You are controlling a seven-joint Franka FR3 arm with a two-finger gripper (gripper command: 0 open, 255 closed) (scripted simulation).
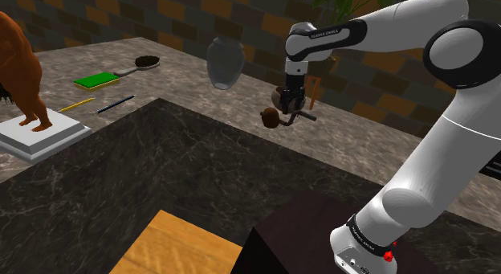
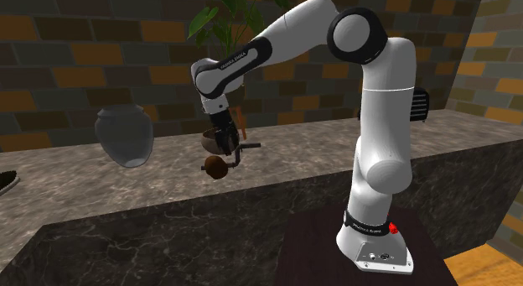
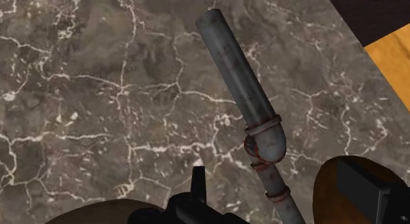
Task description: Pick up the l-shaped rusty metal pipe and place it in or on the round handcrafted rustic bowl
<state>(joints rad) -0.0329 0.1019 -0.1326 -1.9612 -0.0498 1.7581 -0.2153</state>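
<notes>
A grey rusty L-shaped pipe (image 3: 236,71) lies on the dark marble counter (image 3: 98,91), its long arm pointing away from the gripper. My gripper (image 3: 282,190) is open just above it, and the pipe's short leg sits between the fingers without touching them. From the shoulder view the gripper (image 1: 291,112) points down with the pipe (image 1: 306,116) sticking out beside it. A dark brown bowl (image 1: 279,93) stands right behind the hand. In the second exterior view the bowl (image 2: 208,142) peeks out behind the gripper (image 2: 228,150), and the pipe (image 2: 248,146) shows to its right.
A small brown round object (image 1: 270,117) sits just in front of the gripper. A grey vase (image 1: 224,61) stands close on the shoulder view's left. Farther left lie a green sponge (image 1: 95,80), pencils (image 1: 116,104) and an orange statue (image 1: 24,71). The counter's front edge (image 2: 277,200) is near.
</notes>
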